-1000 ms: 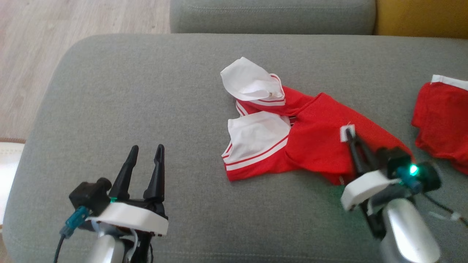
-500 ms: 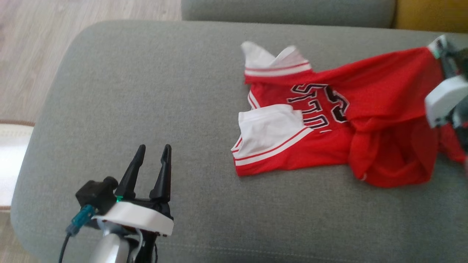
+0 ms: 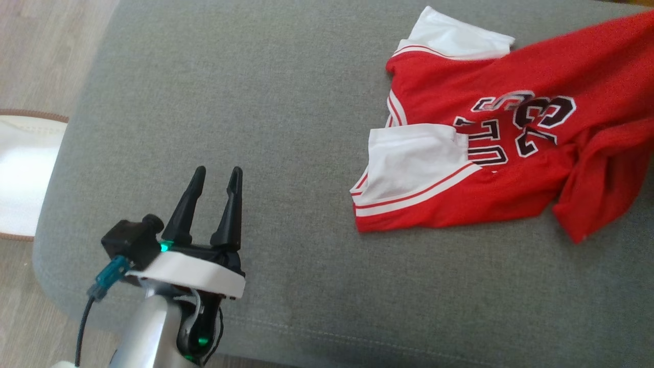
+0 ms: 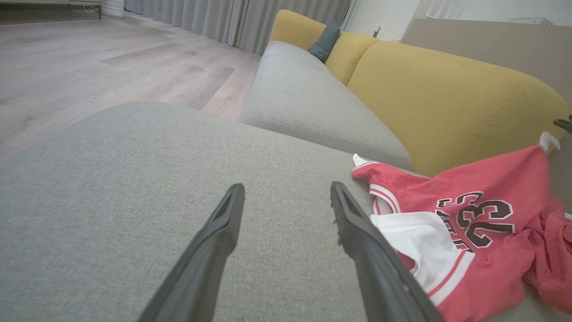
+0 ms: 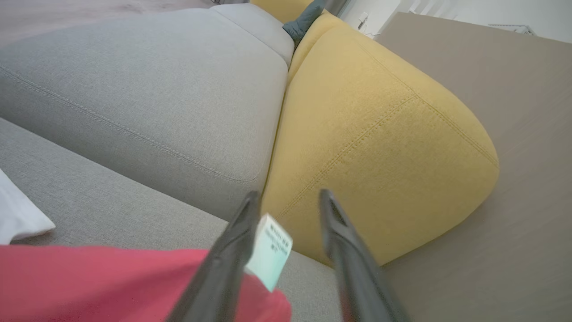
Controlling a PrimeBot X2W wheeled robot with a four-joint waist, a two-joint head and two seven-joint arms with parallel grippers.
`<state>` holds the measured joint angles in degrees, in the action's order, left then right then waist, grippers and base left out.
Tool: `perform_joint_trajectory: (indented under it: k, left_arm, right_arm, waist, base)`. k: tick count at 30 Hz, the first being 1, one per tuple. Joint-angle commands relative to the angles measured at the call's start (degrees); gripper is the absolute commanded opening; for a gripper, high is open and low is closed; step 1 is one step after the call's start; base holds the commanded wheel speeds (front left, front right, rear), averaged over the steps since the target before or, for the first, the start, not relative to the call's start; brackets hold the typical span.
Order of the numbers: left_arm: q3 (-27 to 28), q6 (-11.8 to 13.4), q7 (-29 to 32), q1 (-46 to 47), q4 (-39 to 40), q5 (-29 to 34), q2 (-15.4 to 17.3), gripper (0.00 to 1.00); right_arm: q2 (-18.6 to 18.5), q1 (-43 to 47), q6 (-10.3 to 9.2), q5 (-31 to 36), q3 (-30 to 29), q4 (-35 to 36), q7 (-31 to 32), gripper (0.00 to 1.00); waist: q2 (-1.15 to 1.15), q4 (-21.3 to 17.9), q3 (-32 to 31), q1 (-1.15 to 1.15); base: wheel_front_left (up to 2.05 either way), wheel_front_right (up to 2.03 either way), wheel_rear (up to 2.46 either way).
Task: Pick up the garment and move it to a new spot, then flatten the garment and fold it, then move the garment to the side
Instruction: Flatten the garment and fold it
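**Shirt laid out, right gripper letting go.** The red shirt (image 3: 460,82) lies on the right part of the grey cushion (image 3: 255,102), number side up. One white sleeve is folded over its chest, and the cloth towards the cushion's right end is bunched. The right gripper (image 5: 289,194), over that end and facing the yellow backrest (image 5: 380,134), has its fingers parted. The white label (image 5: 270,250) rests against one finger, unpinched. The left gripper (image 3: 218,171), above the cushion's near left part, is wide open and empty. Judged step: placement at the new spot is finishing. Flattening should follow, which calls for gripping opposite edges and drawing the bunched cloth smooth.

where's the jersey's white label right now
In the right wrist view the white label stands at the red jersey's edge, between the right claw's parted fingers, before the yellow sofa back.
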<state>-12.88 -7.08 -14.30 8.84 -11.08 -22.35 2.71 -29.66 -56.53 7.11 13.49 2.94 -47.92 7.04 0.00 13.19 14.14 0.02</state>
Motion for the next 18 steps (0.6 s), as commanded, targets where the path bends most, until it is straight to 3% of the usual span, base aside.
perform_joint_trajectory:
  k: [1, 8, 18]
  left_arm:
    - [1.4, -0.2, -0.7, 2.3, 1.7, -0.2, 0.2, 1.0]
    - [2.6, -0.2, -0.7, 2.2, 1.4, -0.2, 0.2, 1.0]
    - [4.2, 0.0, -0.7, 0.2, 2.0, 0.9, 0.2, 1.0]
  right_arm:
    - [0.0, -1.4, 0.37, 0.5, -0.3, 1.1, -0.6, 1.0]
    - [5.9, -1.3, 0.37, 1.9, -3.4, -2.7, -7.3, 1.0]
    - [16.1, 5.7, 0.37, -3.3, -3.4, -1.2, -18.2, 1.0]
  waist:
    - [0.0, 0.2, 0.2, -0.02]
    - [0.0, -1.8, -1.5, -0.02]
    - [0.0, -6.7, -6.1, -0.02]
  base:
    - [0.0, 0.0, 0.0]
    - [0.0, 0.0, 0.0]
    - [0.0, 0.0, 0.0]
